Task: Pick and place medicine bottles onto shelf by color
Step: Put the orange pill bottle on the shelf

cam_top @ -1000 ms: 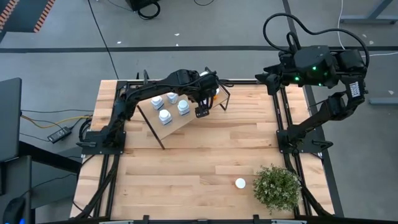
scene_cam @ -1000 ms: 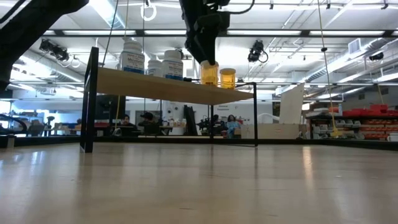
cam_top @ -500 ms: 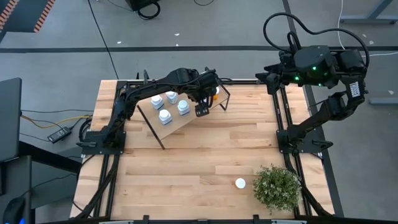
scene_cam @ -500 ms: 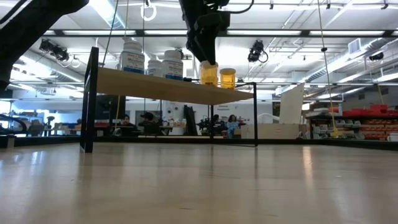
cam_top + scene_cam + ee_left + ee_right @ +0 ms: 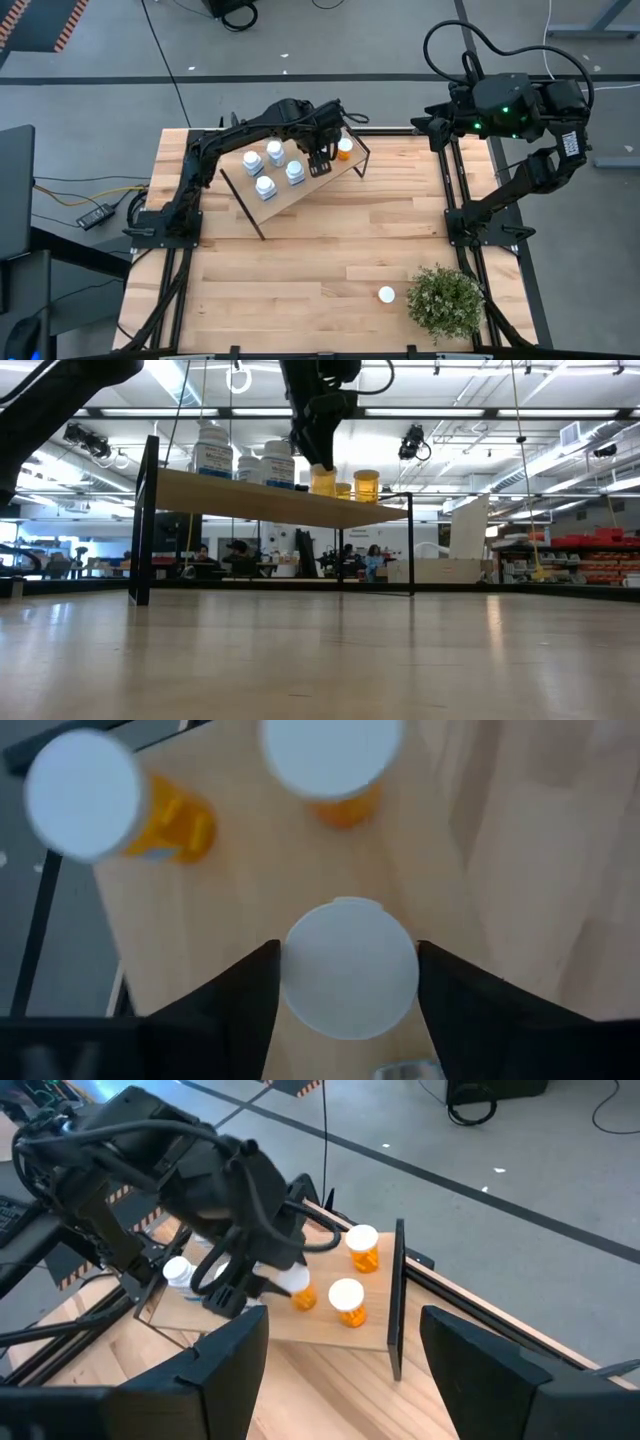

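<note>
The shelf (image 5: 330,180) is a slanted light-wood board at the table's far left. Several white bottles (image 5: 264,186) stand on its left half. Two orange bottles (image 5: 362,1248) (image 5: 347,1302) stand near its right end. My left gripper (image 5: 348,960) hangs over the shelf (image 5: 250,500), pointing steeply down, shut on the white cap of a third orange bottle (image 5: 322,480). My right gripper (image 5: 345,1390) is raised at the far right, open and holding nothing. One more white-capped bottle (image 5: 386,294) stands on the table near the front. My left gripper pinches the orange bottle's round white cap (image 5: 348,982) between its two fingers, one on each side of the rim. The fingers come from above, pointing steeply down. The bottle stands upright below them with its base at the board's level; I cannot tell whether it rests there.
A green potted plant (image 5: 445,302) stands at the table's front right, beside the lone bottle. The shelf's black frame posts (image 5: 148,520) (image 5: 398,1300) rise at its ends. Bare wooden tabletop (image 5: 330,250) lies between the shelf and the plant.
My left gripper has moved a little along the shelf toward the table's far left, toward the white bottles. The orange bottle under it has gone the same way, still upright, and uncovered another orange bottle behind it in the low view.
</note>
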